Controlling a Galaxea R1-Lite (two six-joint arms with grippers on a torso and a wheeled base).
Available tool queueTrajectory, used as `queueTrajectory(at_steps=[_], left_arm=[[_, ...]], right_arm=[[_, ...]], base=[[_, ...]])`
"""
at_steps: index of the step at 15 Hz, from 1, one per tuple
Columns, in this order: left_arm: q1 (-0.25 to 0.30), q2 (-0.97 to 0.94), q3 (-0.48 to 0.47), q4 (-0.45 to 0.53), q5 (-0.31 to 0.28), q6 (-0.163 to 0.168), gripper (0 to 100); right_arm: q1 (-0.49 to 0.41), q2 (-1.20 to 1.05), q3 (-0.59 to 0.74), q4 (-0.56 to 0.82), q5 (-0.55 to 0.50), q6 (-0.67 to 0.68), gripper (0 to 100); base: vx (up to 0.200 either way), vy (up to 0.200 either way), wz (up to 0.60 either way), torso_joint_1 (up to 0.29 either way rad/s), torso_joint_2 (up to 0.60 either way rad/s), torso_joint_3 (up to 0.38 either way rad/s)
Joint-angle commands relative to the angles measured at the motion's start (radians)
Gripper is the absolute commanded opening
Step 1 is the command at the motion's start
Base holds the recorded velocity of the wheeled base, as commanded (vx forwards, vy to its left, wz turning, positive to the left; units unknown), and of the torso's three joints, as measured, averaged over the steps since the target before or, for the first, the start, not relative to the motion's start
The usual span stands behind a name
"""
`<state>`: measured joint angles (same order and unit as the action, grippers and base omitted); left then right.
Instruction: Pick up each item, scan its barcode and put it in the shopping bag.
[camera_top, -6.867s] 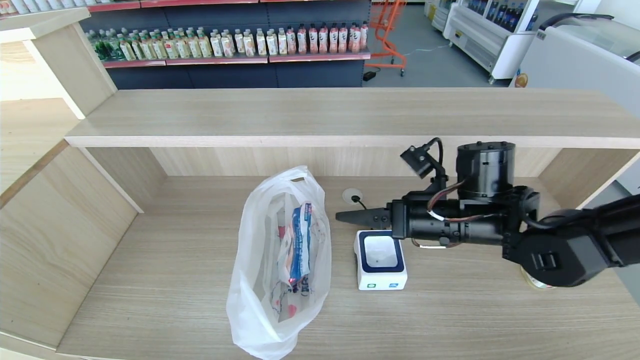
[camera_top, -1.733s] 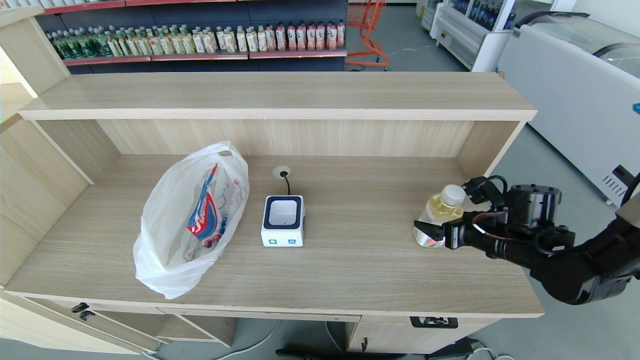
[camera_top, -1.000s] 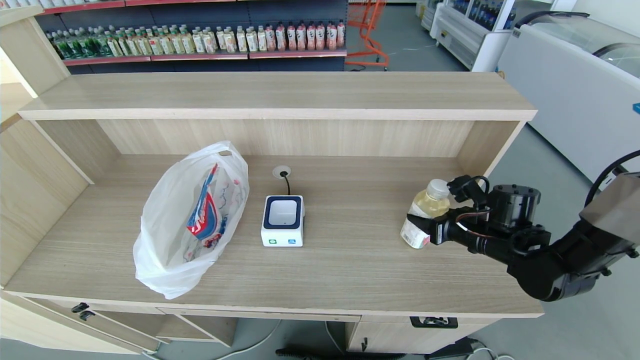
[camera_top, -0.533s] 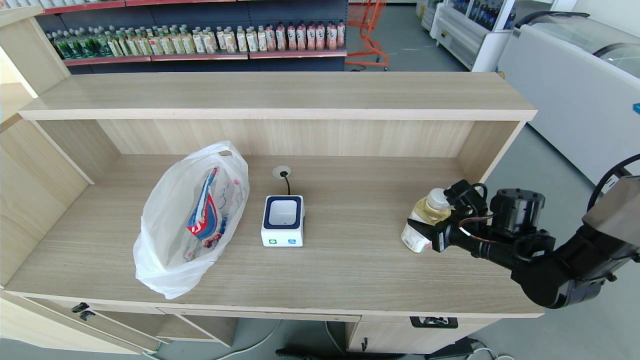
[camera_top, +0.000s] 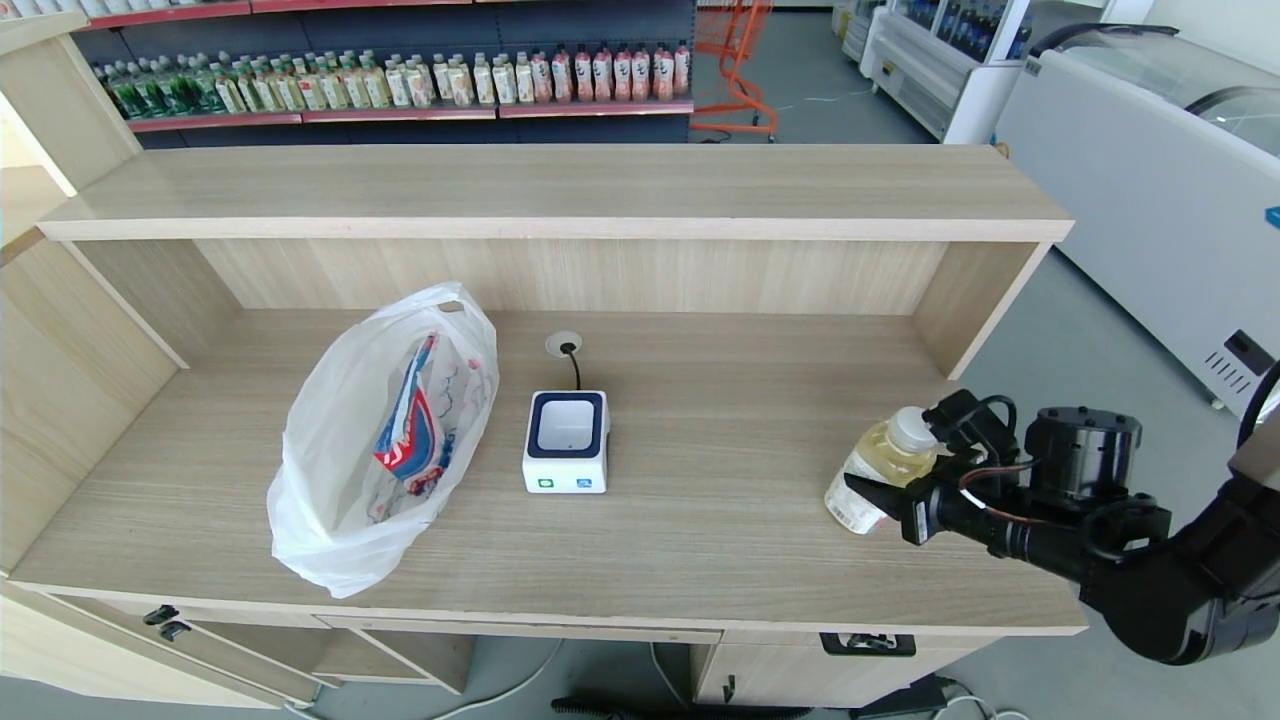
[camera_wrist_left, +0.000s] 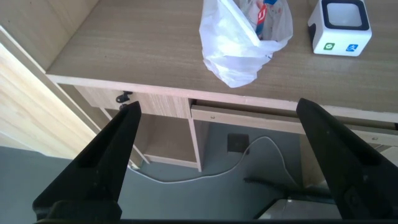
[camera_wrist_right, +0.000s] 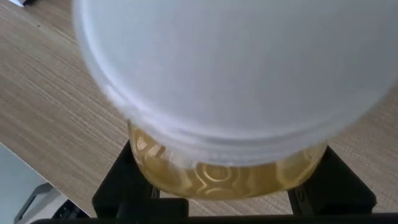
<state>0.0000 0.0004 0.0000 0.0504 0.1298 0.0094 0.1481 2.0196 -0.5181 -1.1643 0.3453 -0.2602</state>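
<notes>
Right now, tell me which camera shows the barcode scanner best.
The head view: the barcode scanner stands whole on the counter, its window facing up. The left wrist view catches it nearer, but at the picture's edge. The right wrist view faces the bottle instead.

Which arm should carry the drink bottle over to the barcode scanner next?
Right. The right end effector is clamped on the drink bottle at the right end of the counter, with bare wood between it and the barcode scanner. The left end effector hangs open, out past the front edge.
</notes>
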Motion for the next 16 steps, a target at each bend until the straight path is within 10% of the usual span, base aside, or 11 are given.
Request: queueTrajectory(at_steps=[1, 6, 11, 16], left_arm=[[0.0, 0.0, 0.0, 0.0, 0.001, 0.0, 100], [0.0, 0.0, 0.0, 0.0, 0.001, 0.0, 100], [0.0, 0.0, 0.0, 0.0, 0.001, 0.0, 100], [0.0, 0.0, 0.0, 0.0, 0.001, 0.0, 100]], right_arm=[[0.001, -0.004, 0.006, 0.005, 0.001, -0.011, 0], [0.016, -0.225, -0.183, 0.23, 0.057, 0.236, 0], [0.067, -0.532, -0.232, 0.512, 0.523, 0.429, 0], [0.24, -0.613, -0.181, 0.545, 0.526, 0.486, 0]], base=[[0.0, 0.0, 0.0, 0.0, 0.0, 0.0], [0.0, 0.0, 0.0, 0.0, 0.0, 0.0], [0.0, 0.0, 0.0, 0.0, 0.0, 0.0], [0.0, 0.0, 0.0, 0.0, 0.0, 0.0]])
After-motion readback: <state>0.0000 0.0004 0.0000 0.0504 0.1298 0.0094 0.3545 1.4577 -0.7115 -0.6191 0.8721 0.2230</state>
